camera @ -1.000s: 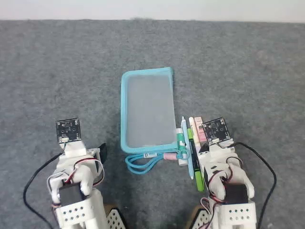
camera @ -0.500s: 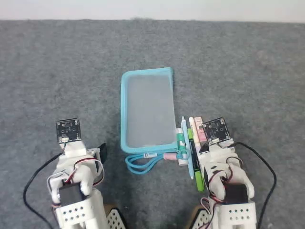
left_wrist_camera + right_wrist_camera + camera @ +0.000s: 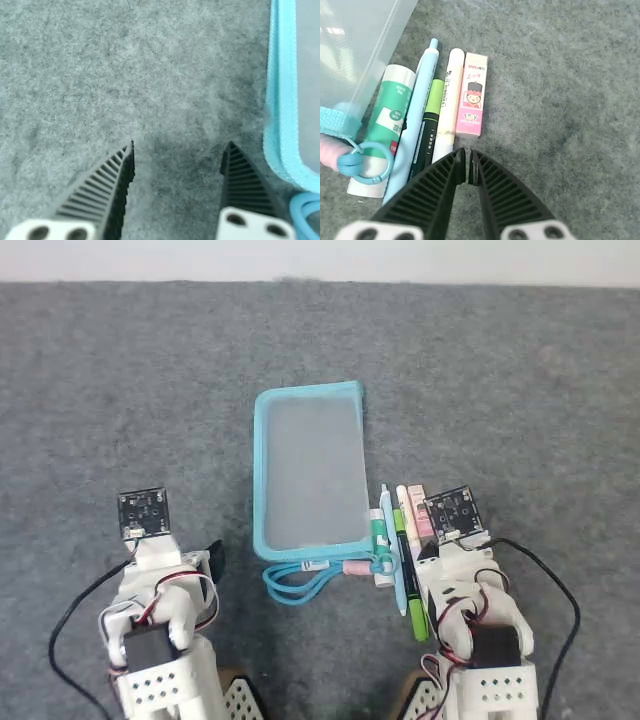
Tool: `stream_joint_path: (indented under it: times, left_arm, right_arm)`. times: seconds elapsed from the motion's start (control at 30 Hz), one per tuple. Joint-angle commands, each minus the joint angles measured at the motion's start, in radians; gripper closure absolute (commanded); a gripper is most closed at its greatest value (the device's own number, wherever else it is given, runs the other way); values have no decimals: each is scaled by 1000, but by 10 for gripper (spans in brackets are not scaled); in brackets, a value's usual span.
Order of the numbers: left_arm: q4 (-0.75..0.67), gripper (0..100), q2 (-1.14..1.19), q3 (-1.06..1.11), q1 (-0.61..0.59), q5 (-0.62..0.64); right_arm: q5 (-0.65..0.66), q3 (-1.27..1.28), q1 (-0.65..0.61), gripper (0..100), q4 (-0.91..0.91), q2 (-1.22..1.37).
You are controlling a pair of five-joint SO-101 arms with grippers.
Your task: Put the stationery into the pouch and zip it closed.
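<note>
On the left, the left claw (image 3: 180, 146) is hanging released just above the grey, felt-like worktop (image 3: 120, 390). Its two ribbed fingers are standing well apart with bare felt between them, and it is gripping nothing. One finger is sitting near the teal edge of the pouch (image 3: 308, 475) without touching it.

The pouch is lying flat in the middle of the worktop, a translucent sleeve with a teal border, its long side running away from the arms. From these angles it is hard to say whether its zip is open. A looped teal cord (image 3: 295, 585) is trailing from its near end, next to a pink zip pull (image 3: 332, 152) carrying a teal ring (image 3: 370, 162).

Just beside the pouch's near right corner, the stationery is lying outside it in a tight row. There is what looks like a green and white glue stick (image 3: 380, 125) with the ring resting on it, then a light blue pen (image 3: 420, 100), a green and black pen (image 3: 431, 120), a cream pen (image 3: 449, 100) and a pink eraser box (image 3: 472, 102).

The right claw (image 3: 466, 156) is hovering over the near ends of the pens, its fingers clenched together on nothing.
</note>
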Motion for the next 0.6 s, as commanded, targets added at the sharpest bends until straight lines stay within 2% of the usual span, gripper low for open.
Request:
stream_joint_path:
  times: [0.0, 0.17, 0.47, 0.57]
  left_arm:
    - [5, 734, -20, -7, -3, 12]
    - [5, 734, -20, -7, -3, 12]
    - [5, 735, -20, -7, -3, 15]
    - [5, 735, -20, -7, -3, 15]
  right_arm:
    - [-15, 21, -24, 975, 2, -18]
    - [-12, 21, -79, 975, 2, -18]
    - [-3, 21, -81, 972, -45, -22]
    - [94, 12, -48, 972, -90, -18]
